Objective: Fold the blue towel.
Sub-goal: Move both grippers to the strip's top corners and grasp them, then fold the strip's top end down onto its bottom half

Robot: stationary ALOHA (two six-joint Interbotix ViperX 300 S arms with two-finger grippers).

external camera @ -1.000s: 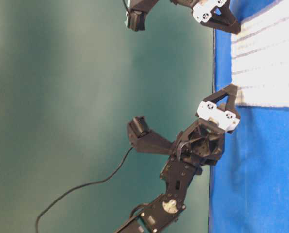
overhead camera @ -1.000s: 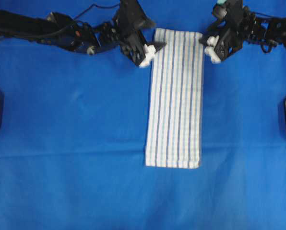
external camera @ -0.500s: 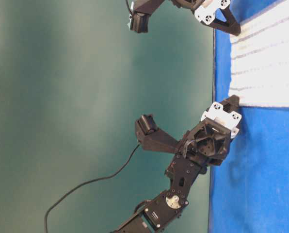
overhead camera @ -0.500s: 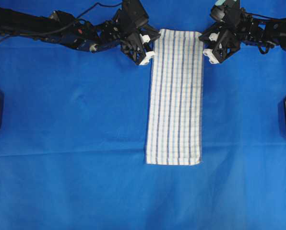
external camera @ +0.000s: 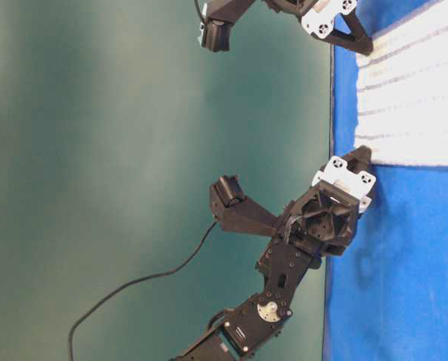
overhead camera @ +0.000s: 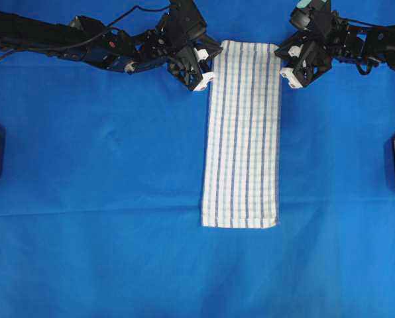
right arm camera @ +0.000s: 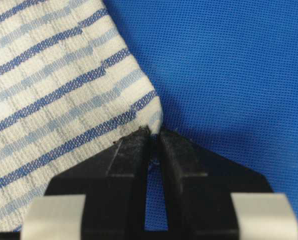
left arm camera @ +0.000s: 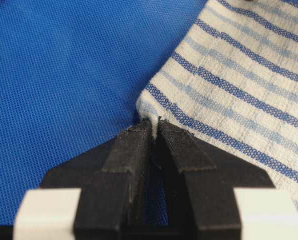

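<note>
Rectangular white cloth towel with blue stripes (overhead camera: 241, 132), lying flat on the blue-sheeted surface (overhead camera: 91, 165): left tool (left arm camera: 153, 131) and right tool (right arm camera: 151, 137) each pinched tight on a far corner, apparently for lifting into a fold.

sheet (overhead camera: 91, 165): plain solid blue, covers the whole overhead frame
wall (external camera: 134, 150): dull green, left of the table-level frame

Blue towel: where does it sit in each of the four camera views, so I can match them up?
Overhead: the blue towel is a long strip at centre, running from the top edge down.
Table-level: upper right, white band on the blue sheet.
Left wrist: right half, corner pinched in the left claw.
Right wrist: left half, corner pinched in the right claw.
Shared landmark: those pinched corners.
</note>
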